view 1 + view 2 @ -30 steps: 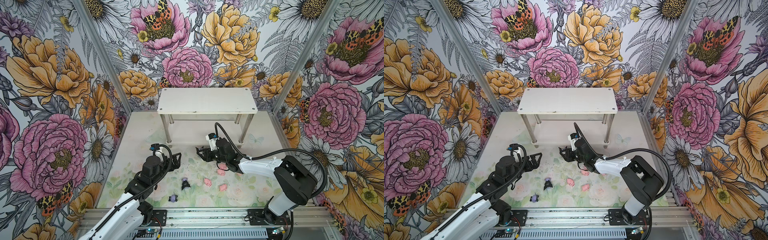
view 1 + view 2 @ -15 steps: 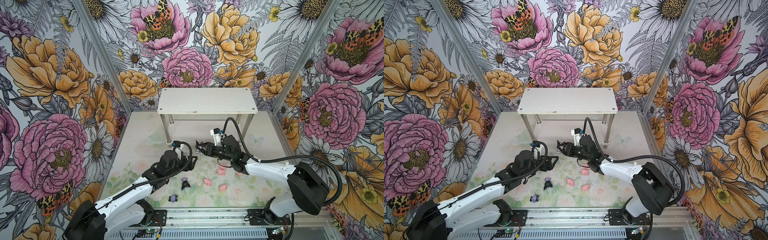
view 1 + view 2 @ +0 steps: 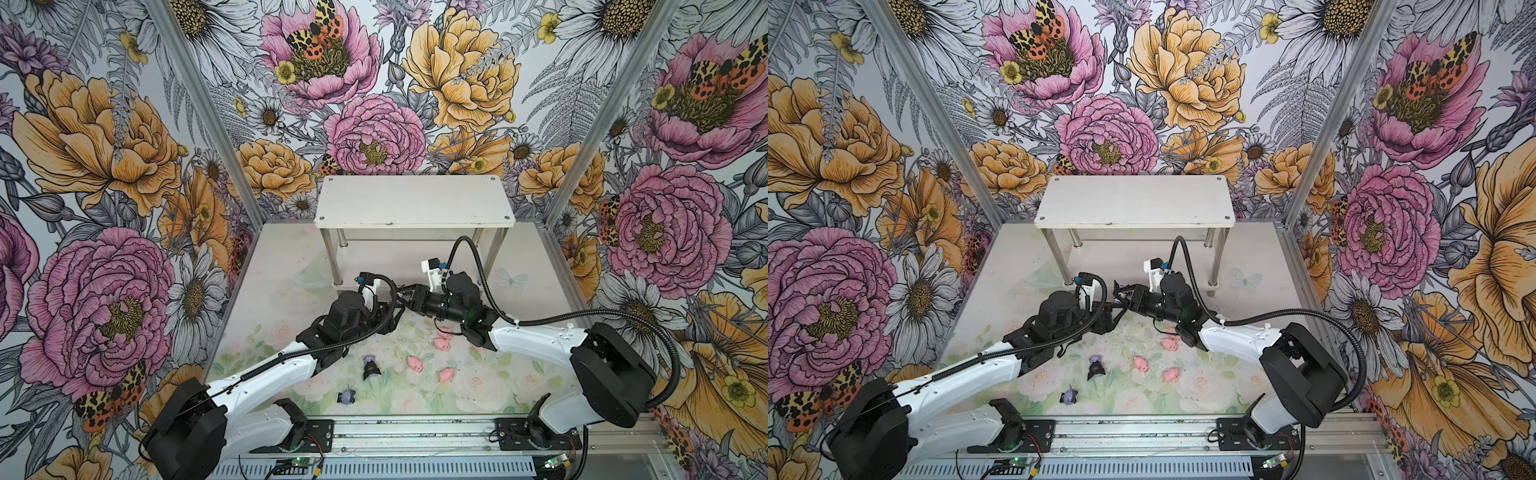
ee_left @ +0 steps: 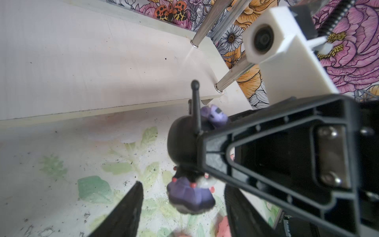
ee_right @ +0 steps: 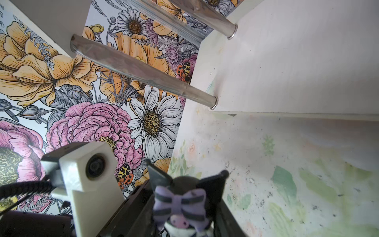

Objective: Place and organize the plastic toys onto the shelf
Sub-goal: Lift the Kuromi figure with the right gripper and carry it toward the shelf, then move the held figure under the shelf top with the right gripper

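The right end effector (image 3: 407, 296) is clamped on a black-and-lavender figure (image 5: 180, 203) (its bow faces that arm's wrist camera), just in front of the shelf (image 3: 415, 199). The left end effector (image 4: 182, 186) brackets the same figure, jaws partly open, with a gap on one side. Pink pigs (image 3: 415, 365) lie on the surface (image 3: 282, 270), farther from the shelf.

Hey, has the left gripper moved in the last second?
Yes. The left gripper has moved right, from just in front of the front left post of the shelf to well right of it, meeting the right gripper.
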Tool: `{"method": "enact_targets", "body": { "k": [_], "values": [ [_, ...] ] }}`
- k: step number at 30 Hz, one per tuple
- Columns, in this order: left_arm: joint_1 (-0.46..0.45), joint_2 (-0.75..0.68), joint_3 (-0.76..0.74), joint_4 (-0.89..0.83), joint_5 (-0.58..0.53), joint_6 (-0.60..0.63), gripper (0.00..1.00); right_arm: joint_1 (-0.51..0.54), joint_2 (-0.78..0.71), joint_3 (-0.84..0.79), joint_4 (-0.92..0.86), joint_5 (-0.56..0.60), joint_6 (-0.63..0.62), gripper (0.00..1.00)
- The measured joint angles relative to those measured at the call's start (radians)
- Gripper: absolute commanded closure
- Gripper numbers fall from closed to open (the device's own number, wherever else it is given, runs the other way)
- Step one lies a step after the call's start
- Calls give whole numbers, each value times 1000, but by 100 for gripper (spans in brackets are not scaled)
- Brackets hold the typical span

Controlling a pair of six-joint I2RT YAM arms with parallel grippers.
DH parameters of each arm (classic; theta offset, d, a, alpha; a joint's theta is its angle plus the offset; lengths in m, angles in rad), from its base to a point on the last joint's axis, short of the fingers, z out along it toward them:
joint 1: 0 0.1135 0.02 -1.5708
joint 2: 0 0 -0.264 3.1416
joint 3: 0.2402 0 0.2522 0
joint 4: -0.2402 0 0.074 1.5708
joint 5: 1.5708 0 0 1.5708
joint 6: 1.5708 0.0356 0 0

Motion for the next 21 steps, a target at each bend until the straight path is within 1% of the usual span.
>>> {"method": "enact_targets", "body": {
  "k": [1,3,8,9,10,13,14,15,17,21],
  "values": [
    [0,6,8,0,0,3,54,0,0,0,5,-5,6,100],
    [4,9,21,0,0,10,63,0,0,0,15,-7,14,100],
    [14,8,51,-21,19,42,87,0,-2,-3,41,-12,28,99],
    [16,7,54,-27,23,49,90,0,-3,-4,42,-12,29,94],
    [17,7,57,-34,27,53,93,0,-5,-4,41,-12,29,85],
    [25,5,65,-45,49,64,99,0,-16,-5,28,-13,26,49],
    [27,5,68,-49,57,67,100,-2,-23,-3,15,-21,17,43],
    [32,4,70,-53,57,69,100,-5,-36,-3,-12,-27,8,39],
    [53,-2,76,-60,61,78,100,-13,-54,27,-109,-48,-38,34],
    [71,-23,84,-57,85,106,100,-19,-60,150,-285,-87,-131,30]
  ]
}}
